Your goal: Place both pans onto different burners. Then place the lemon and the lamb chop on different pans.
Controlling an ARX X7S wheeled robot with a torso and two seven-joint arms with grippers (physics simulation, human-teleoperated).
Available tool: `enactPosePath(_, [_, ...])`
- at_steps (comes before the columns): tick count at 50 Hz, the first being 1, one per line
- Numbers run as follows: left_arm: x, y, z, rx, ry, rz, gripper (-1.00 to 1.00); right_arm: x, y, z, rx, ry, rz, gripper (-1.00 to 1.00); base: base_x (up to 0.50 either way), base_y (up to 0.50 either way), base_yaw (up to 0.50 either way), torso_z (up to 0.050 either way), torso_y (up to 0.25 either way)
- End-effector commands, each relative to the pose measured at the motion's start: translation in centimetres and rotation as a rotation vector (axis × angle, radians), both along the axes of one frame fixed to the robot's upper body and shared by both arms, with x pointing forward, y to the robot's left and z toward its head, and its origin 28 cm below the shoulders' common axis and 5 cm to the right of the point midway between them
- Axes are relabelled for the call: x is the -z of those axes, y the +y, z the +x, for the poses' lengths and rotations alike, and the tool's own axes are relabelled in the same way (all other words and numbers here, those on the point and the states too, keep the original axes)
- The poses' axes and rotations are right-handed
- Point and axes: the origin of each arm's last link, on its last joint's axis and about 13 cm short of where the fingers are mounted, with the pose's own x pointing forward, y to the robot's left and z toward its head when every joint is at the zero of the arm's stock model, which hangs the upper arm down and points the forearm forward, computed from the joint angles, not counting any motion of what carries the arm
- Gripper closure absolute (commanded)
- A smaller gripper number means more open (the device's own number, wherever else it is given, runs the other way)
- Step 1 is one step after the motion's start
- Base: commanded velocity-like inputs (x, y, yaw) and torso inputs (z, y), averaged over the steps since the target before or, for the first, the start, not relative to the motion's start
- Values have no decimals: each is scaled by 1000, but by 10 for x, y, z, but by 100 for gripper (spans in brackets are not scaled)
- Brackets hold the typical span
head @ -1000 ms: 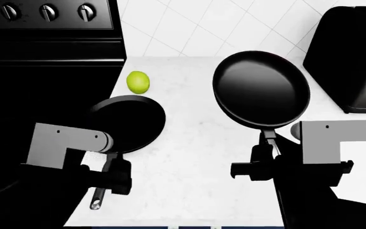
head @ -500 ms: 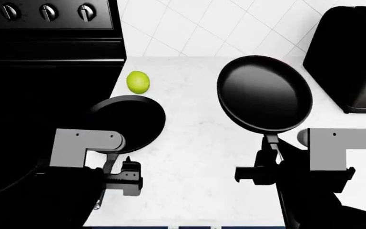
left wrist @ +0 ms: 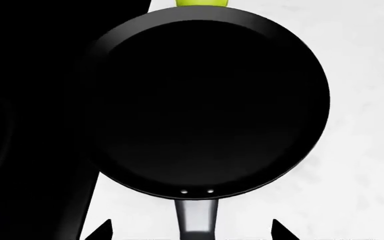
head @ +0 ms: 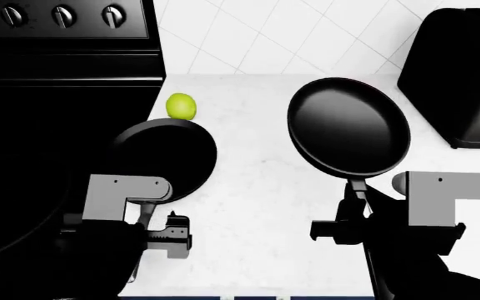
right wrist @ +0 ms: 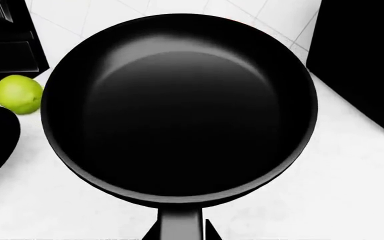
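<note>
I'm seeing 2 pans, one on the white table [head: 257, 187] and one held up over it, both off the black cooktop [head: 48, 156] at the left. The smaller flat pan [head: 167, 159] is lying at the table's left edge, its rim overhanging the cooktop side; the left wrist view is showing it [left wrist: 205, 100] filling the frame with its handle [left wrist: 195, 220] running back toward my left claw [head: 152, 234]. The claw tips are showing spread on either side of the handle, not touching it, so I'm reading that claw as released. The deeper pan [head: 349, 125] is held raised and tilted right of centre, and my right claw [head: 352, 215] is sitting at its handle [head: 357, 187]; in the right wrist view the handle [right wrist: 178, 225] is running between the jaws, so it looks clenched on the handle, contact partly hidden. The lemon [head: 180, 106] is lying on the table just beyond the flat pan's far rim, near the cooktop edge, also showing at [right wrist: 18, 94]. A black appliance [head: 465, 69] is standing at far right.
</note>
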Motion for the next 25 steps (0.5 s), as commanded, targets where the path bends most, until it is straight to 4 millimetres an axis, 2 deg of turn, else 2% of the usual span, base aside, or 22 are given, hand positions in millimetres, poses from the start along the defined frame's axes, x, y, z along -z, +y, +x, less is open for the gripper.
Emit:
enactPosePath(1, [12, -1, 3, 1, 40, -3, -100, -7, -4, 4, 33, -67, 8, 100, 0, 0, 0, 0, 0])
enactPosePath(12, [20, -2, 1, 19, 68, -7, -100, -6, -4, 4, 37, -65, 10, 100, 1, 0, 0, 1, 1])
enactPosePath(13, [20, -2, 1, 20, 66, -7, 100, -6, -4, 4, 37, -65, 10, 100, 0, 0, 0, 0, 0])
enactPosePath(25, [19, -1, -1, 22, 43, -27, 100, -5, -4, 4, 36, -63, 11, 100, 1, 0, 0, 0, 1])
